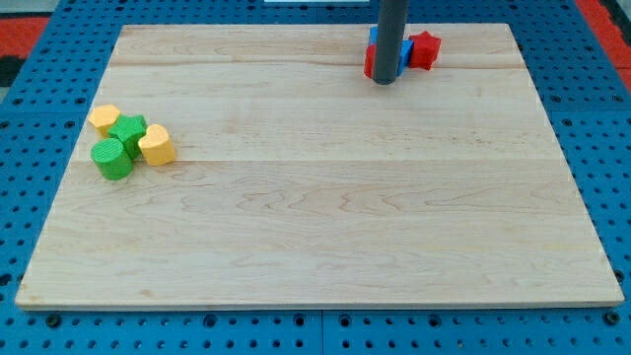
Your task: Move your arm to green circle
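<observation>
The green circle [111,158] lies at the view's left on the wooden board [315,217], in a cluster with a green star [128,131], a yellow hexagon [105,119] and a yellow heart [157,145]. My tip [385,81] is far from it, at the view's top right of centre, and stands in front of a group of red and blue blocks. The rod hides part of that group: a red star [424,49] shows to its right, a blue block [406,50] beside it, and a red block [370,62] at its left edge.
The board rests on a blue perforated table [30,148]. The red and blue group sits close to the board's top edge.
</observation>
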Robot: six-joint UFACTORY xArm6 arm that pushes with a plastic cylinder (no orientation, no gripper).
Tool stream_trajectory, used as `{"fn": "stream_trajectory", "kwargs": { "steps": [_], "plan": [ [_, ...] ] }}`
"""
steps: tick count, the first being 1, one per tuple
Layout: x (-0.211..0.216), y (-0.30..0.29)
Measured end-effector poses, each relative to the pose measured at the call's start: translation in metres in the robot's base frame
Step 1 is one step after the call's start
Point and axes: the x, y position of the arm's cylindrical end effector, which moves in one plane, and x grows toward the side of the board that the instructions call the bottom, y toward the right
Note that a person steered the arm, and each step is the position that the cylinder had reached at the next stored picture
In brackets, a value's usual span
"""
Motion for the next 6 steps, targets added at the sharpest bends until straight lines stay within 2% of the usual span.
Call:
{"fn": "stream_trajectory", "kwargs": {
  "steps": [1,3,4,5,6],
  "plan": [
    [0.001,-0.007],
    [0.117,-0.026],
    [0.176,-0.062],
    [0.218,-0.122],
    [0.226,-0.18]
  ]
}}
